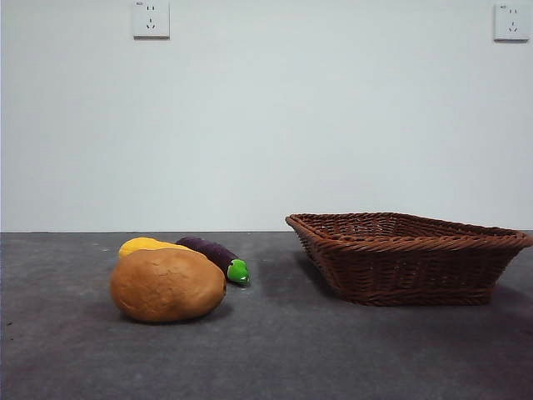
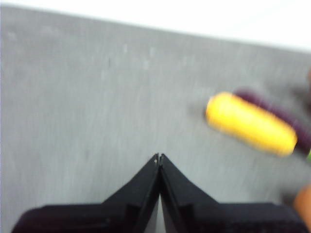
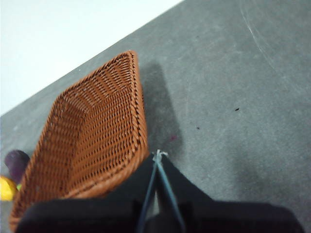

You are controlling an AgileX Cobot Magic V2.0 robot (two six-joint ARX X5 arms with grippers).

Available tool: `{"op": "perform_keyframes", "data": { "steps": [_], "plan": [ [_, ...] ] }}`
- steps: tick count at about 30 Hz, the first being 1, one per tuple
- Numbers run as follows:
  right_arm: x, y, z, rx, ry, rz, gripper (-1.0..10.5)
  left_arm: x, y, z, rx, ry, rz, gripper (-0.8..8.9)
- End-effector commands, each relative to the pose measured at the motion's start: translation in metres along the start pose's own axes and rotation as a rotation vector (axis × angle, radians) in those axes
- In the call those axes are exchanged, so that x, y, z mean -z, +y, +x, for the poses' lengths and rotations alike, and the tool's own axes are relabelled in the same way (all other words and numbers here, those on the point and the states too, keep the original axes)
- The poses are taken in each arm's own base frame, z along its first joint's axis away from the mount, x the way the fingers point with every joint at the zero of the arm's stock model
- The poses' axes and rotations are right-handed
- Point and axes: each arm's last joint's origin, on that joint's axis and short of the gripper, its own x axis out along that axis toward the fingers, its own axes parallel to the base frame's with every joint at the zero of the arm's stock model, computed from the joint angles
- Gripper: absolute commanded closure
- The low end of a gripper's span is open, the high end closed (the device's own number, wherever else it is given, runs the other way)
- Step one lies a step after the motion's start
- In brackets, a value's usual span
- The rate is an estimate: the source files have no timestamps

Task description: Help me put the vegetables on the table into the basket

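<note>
The large tan-brown potato lies on the dark grey table at the left. The yellow-orange vegetable lies just behind it, and the purple eggplant with its green cap lies beside them. The brown wicker basket stands at the right and holds nothing. My left gripper is shut and empty above the table, apart from the yellow-orange vegetable and the eggplant. My right gripper is shut and empty, over the table beside the basket. Neither arm shows in the front view.
A white wall with two sockets rises behind the table. Bare table stretches between the vegetables and the basket and across the front.
</note>
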Motion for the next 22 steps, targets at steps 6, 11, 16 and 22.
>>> {"op": "perform_keyframes", "data": {
  "steps": [6,11,16,22],
  "plan": [
    [-0.034,0.02,0.0,-0.012,0.03,0.041,9.6,-0.052,-0.009,0.001,0.028,-0.041,-0.028,8.2],
    [-0.051,0.031,0.012,-0.058,0.151,0.055,9.6,-0.077,-0.015,0.011,0.069,0.026,-0.035,8.19],
    [-0.065,0.041,0.031,-0.092,0.328,0.089,9.6,-0.092,-0.02,0.027,0.166,0.132,-0.052,8.18],
    [-0.082,0.049,0.05,-0.042,0.452,0.124,9.5,-0.089,-0.022,0.045,0.318,0.273,-0.091,8.17]
  ]
}}
